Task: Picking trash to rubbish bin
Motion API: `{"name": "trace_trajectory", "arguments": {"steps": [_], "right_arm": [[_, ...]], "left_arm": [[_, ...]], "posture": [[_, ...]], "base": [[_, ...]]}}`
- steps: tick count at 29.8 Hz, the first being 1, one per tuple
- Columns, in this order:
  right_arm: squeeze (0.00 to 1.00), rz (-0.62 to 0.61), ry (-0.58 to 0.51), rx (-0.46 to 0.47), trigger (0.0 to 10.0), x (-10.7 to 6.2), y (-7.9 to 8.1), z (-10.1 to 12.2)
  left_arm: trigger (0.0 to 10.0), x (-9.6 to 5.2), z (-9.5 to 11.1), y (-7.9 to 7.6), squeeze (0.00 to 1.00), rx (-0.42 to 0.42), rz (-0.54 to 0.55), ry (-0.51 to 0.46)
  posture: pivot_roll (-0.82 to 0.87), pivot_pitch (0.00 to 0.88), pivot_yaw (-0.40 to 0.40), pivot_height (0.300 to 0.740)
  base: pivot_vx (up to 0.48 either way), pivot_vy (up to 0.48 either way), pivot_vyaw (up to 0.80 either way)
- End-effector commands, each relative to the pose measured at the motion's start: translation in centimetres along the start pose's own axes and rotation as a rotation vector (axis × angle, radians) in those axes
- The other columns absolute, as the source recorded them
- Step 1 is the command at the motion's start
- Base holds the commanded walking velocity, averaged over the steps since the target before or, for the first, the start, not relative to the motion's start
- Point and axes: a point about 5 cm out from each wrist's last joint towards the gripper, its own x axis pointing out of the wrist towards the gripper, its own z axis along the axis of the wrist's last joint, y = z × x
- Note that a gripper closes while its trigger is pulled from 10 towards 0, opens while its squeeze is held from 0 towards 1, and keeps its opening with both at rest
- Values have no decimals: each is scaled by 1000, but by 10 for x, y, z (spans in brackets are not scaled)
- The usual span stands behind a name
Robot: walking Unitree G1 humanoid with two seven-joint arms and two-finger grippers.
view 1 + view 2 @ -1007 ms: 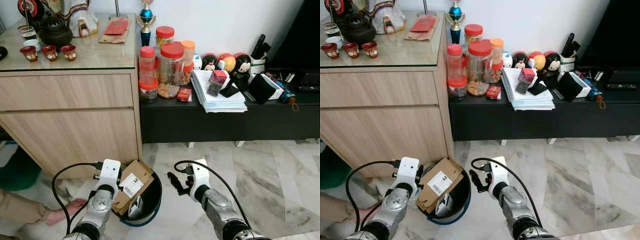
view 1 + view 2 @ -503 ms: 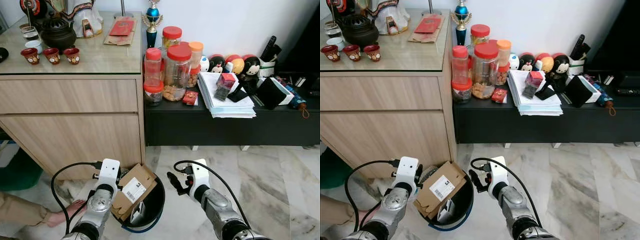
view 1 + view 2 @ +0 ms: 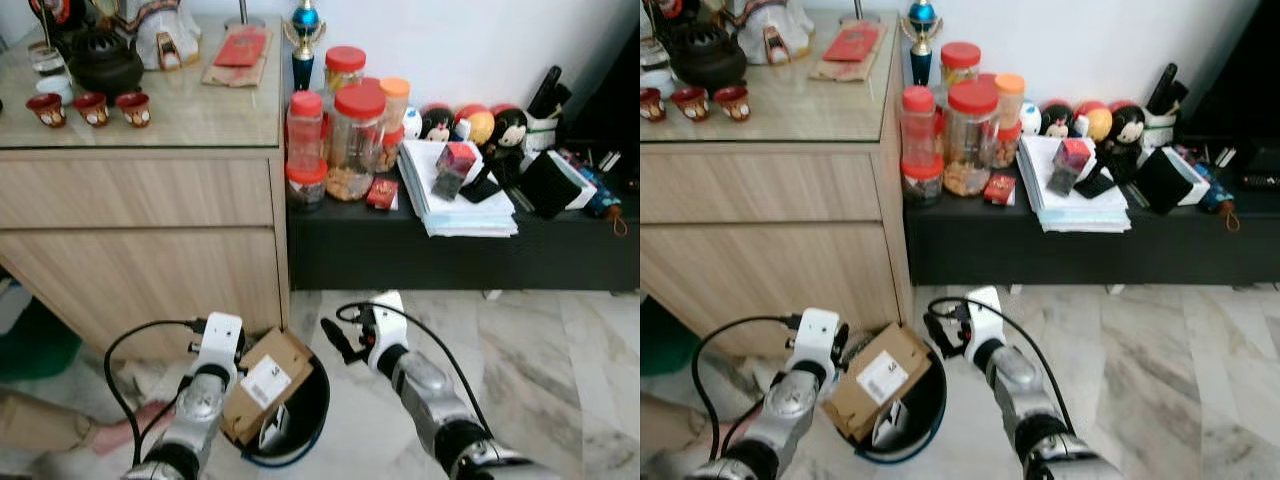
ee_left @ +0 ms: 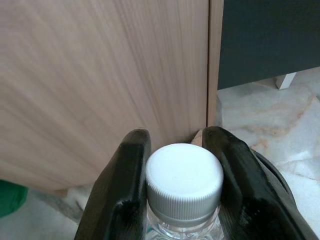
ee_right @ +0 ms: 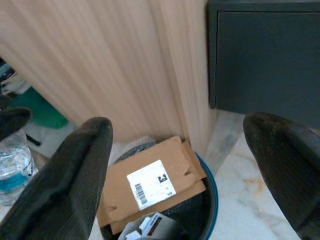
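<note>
Bin [image 3: 312, 420]: near floor, against the wooden cabinet [image 3: 150, 250].
Cardboard box [image 3: 262, 380]: leaning in the bin's left side.
Left gripper [image 4: 175, 187]: clamped on a bottle [image 4: 184, 180], left of the bin.
Right gripper [image 3: 335, 340]: spread wide, empty, right of the bin.

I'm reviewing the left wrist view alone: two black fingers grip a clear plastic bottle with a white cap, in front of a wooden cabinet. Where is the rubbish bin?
Observer: The round black bin with a blue rim stands on the marble floor at the wooden cabinet corner, just right of the left gripper and its bottle.
Operator: Anything in it?
Observer: A brown cardboard box with a white label leans out over the rim nearest the left arm.
Operator: And the right arm?
Observer: The right gripper hovers by the bin's right rim, fingers wide open, holding nothing.
</note>
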Motion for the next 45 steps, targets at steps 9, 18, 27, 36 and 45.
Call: {"name": "trace_trajectory", "arguments": {"steps": [9, 18, 27, 36, 45], "right_arm": [[0, 50, -6, -16, 10000, 0, 5, 1], [0, 68, -17, -30, 10000, 2, 6, 5], [0, 122, -79, -61, 10000, 2, 5, 21], [0, 201, -153, -103, 10000, 0, 7, 44], [0, 244, -185, -128, 10000, -9, 10, 56]], "left_arm": [[10000, 6, 14, 5, 0, 52, -2, -57], [10000, 15, 35, 9, 0, 149, -24, -139], [10000, 24, 65, 0, 0, 239, -137, -253], [10000, 30, 81, -14, 0, 272, -266, -286], [10000, 39, 104, -10, 1000, 262, -246, -307]], "posture": [[23, 86, -40, 740], [18, 93, -46, 740], [-18, 126, -73, 740], [-62, 166, -116, 740], [-91, 194, -154, 740]], "base": [[0, 0, 0], [0, 0, 0], [0, 0, 0], [0, 0, 0], [0, 0, 0]]}}
